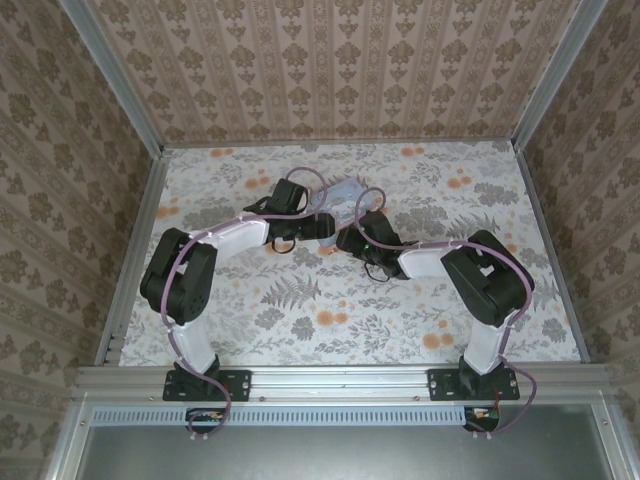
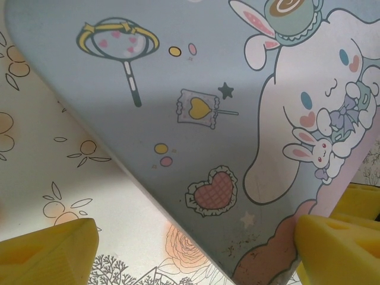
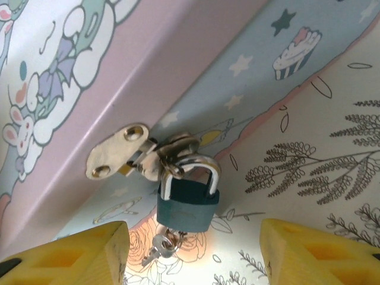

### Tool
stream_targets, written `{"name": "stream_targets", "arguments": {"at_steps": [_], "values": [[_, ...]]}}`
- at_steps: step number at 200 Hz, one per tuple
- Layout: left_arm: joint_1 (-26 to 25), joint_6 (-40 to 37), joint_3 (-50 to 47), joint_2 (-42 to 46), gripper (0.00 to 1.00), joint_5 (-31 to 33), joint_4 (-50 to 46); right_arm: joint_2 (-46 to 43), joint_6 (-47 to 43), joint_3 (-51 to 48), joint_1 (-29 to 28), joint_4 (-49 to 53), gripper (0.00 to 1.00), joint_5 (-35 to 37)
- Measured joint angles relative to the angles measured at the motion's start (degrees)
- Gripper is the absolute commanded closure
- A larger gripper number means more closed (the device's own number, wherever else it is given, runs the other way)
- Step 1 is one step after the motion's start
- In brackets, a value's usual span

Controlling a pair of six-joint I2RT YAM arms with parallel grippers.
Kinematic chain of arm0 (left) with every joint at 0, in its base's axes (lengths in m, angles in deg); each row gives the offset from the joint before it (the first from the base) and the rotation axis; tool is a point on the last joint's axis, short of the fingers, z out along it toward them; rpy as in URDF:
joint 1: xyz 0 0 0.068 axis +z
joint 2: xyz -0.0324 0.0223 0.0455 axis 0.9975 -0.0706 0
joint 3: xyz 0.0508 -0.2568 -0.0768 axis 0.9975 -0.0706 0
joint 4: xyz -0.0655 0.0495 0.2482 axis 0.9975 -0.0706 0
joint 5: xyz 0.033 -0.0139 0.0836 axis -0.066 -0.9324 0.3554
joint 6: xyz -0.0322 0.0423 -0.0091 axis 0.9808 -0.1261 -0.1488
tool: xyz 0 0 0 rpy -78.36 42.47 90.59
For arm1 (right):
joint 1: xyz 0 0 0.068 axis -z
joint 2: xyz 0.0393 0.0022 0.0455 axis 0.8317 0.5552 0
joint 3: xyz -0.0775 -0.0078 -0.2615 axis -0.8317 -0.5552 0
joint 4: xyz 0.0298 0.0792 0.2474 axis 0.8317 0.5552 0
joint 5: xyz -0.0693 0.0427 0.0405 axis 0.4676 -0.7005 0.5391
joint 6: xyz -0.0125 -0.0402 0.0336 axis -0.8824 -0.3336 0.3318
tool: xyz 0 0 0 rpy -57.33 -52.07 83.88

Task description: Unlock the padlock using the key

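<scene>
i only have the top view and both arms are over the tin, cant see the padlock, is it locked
observer: from the right wrist view, the padlock hangs from the hasp on the tin, with its shackle closed through it.
operator: anything in the keyhole
observer: the key sticks out under the padlock's bottom and looks to be seated in it.
operator: is anything gripping it
observer: no, the right gripper has its jaws open, one on each side below the padlock, touching neither it nor the key.
</scene>
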Motion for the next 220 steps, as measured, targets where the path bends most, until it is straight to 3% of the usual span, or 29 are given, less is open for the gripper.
{"name": "stream_targets", "arguments": {"at_steps": [57,165,220], "values": [[0.33,0.04,-0.50,-0.13,0.13,-0.50,1.40,1.90,-0.63,3.21,-0.09,3.21,0.42,1.11],[0.59,0.20,-0.59,-0.35,0.13,-1.14,1.95,2.36,-1.36,1.64,0.48,2.19,0.82,2.62],[0.59,0.22,-0.59,-0.55,0.13,-1.40,2.29,1.09,-1.49,-1.40,1.03,-1.33,0.91,1.84]]}}
